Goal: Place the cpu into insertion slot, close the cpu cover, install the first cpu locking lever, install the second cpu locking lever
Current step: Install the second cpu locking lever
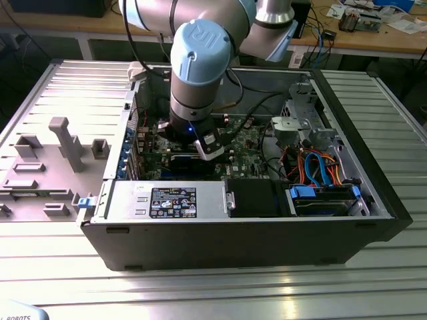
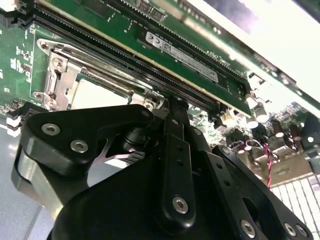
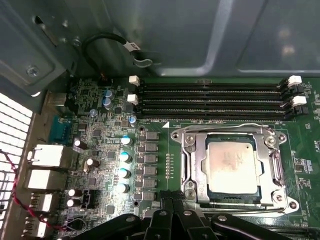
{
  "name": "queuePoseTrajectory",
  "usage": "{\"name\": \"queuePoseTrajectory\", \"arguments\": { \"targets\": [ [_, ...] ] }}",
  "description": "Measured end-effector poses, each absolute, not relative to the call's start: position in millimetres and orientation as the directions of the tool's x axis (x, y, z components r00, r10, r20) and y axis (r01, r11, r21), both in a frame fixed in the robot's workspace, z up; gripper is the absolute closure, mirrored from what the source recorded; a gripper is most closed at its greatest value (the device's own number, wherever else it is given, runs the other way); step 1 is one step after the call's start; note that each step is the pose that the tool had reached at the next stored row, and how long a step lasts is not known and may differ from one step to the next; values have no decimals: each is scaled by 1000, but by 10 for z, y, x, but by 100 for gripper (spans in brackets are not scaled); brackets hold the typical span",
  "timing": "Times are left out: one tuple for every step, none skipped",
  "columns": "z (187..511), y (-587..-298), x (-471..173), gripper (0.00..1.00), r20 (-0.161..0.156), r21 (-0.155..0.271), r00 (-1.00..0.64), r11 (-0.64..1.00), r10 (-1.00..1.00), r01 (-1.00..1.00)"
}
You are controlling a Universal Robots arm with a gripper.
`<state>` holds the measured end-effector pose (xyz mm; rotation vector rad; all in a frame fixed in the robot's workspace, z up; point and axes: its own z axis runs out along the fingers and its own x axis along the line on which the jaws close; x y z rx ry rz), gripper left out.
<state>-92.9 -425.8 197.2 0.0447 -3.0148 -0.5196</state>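
Note:
The cpu (image 3: 232, 167), a silvery square chip, lies flat in the insertion slot (image 3: 187, 189) on the green board. The cpu cover (image 3: 194, 159), a thin metal frame, lies down around the chip's edges, and a thin wire lever (image 3: 220, 128) runs along one side of it. In the second wrist view the cpu (image 2: 97, 92) and the cpu cover (image 2: 59, 75) sit just beyond my black fingers. My gripper (image 3: 173, 202) is shut, with its tips low over the board right beside one edge of the socket. From the exterior view my gripper (image 1: 200, 148) reaches down inside the open computer case.
Long black memory slots (image 3: 210, 100) run beside the socket, and one holds a green card (image 2: 185, 52). Capacitors (image 3: 122, 172) and rear ports (image 3: 47, 157) crowd the board. The case (image 1: 373, 227) holds a power supply (image 1: 167, 200) and blue and orange cables (image 1: 320, 170). A grey fixture tray (image 1: 47, 160) lies at the exterior view's left.

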Motion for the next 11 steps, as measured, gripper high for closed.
{"name": "queuePoseTrajectory", "arguments": {
  "targets": [
    [1998, -4259, -931, 89, 76, 335, -996, 942, -43, -15],
    [2040, -4259, -935, 89, 76, 335, -996, 942, -43, -15],
    [2085, -4260, -937, 89, 76, 335, -996, 942, -43, -15],
    [2102, -4259, -937, 89, 76, 335, -996, 942, -43, -15],
    [2101, -4259, -937, 89, 76, 335, -996, 942, -43, -15],
    [2101, -4259, -937, 89, 76, 335, -996, 942, -43, -15],
    [2101, -4259, -937, 89, 76, 335, -996, 942, -42, -15],
    [2102, -4260, -938, 89, 76, 335, -996, 942, -42, -14],
    [2102, -4260, -937, 89, 76, 335, -996, 942, -42, -14],
    [2102, -4259, -938, 89, 76, 335, -996, 942, -42, -14],
    [2102, -4260, -938, 89, 76, 335, -996, 942, -42, -14]
  ]
}}
